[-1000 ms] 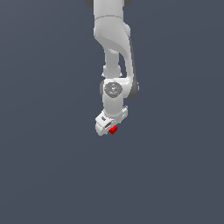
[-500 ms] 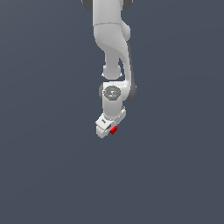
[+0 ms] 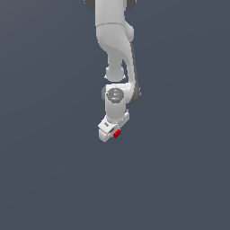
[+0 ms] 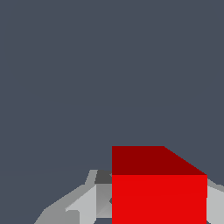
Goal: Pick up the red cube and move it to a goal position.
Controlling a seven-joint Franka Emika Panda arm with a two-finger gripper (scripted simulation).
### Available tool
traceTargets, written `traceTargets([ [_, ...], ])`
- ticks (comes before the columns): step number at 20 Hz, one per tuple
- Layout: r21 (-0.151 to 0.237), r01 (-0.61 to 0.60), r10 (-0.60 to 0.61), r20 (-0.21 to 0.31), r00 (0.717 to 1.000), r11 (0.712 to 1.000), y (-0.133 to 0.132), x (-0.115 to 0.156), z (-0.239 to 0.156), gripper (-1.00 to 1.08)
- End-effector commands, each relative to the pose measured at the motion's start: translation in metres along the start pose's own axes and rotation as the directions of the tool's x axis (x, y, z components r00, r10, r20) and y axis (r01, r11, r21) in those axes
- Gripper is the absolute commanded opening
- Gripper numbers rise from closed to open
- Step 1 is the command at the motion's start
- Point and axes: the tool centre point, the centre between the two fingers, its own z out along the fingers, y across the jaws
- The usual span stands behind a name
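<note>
The red cube point(image 3: 117, 133) is a tiny bright red block at the tip of my white gripper point(image 3: 113, 133), near the middle of the exterior view. In the wrist view the red cube point(image 4: 158, 188) fills the space between my grey fingers point(image 4: 83, 203), which press on its sides. The gripper is shut on the cube, which still rests on the plain dark grey ground. The fingertips are mostly hidden by the hand in the exterior view.
The white arm point(image 3: 115, 49) hangs down from the top of the exterior view. Around it there is only uniform dark grey ground point(image 3: 45, 170).
The arm's upper links have shifted a little and the hand has come down to the cube. The cube is now in the gripper.
</note>
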Motion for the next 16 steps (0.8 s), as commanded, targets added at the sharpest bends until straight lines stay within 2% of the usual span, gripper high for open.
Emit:
traceTargets([
  [1, 0.000, 0.000, 0.000, 0.000, 1.000, 1.000, 0.000, 0.000, 0.000, -1.00],
  [9, 0.000, 0.000, 0.000, 0.000, 1.000, 1.000, 0.001, 0.001, -0.003, -1.00],
  [16, 0.000, 0.000, 0.000, 0.000, 1.000, 1.000, 0.007, 0.006, -0.029, -1.00],
])
